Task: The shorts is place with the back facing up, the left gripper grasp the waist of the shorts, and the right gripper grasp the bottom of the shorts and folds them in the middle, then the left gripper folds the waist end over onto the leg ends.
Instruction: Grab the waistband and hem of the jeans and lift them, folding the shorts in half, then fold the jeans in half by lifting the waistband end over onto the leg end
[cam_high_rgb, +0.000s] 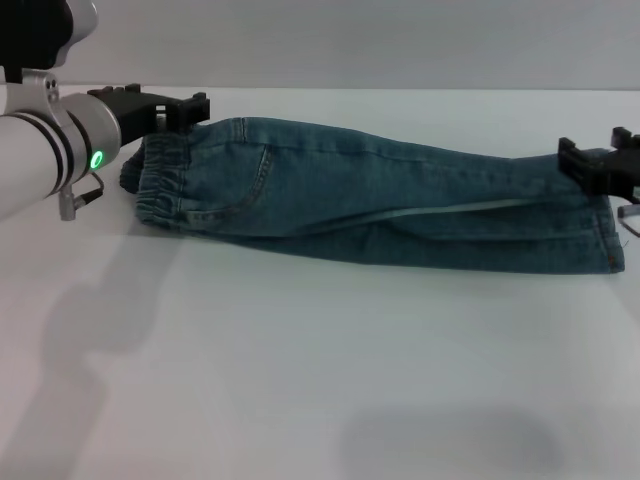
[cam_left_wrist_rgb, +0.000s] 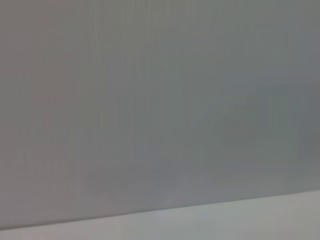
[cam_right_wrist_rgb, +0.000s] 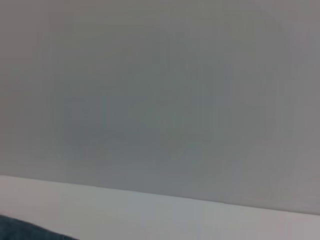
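Long blue denim shorts (cam_high_rgb: 380, 195) are lain lengthwise-folded on white table (cam_high_rgb: 300, 380) | black left gripper (cam_high_rgb: 185, 108) is seen at ruffled waist (cam_high_rgb: 160, 190), black right gripper (cam_high_rgb: 600, 165) at leg hems (cam_high_rgb: 608, 235); finger states cannot be told | waist-over-hems fold is judged outstanding.

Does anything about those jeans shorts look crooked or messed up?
Yes, the two legs don't line up, and a layer of the waist sticks out at the left. The shorts lie folded lengthwise on the white table, with the left gripper at the waist and the right gripper at the leg ends.
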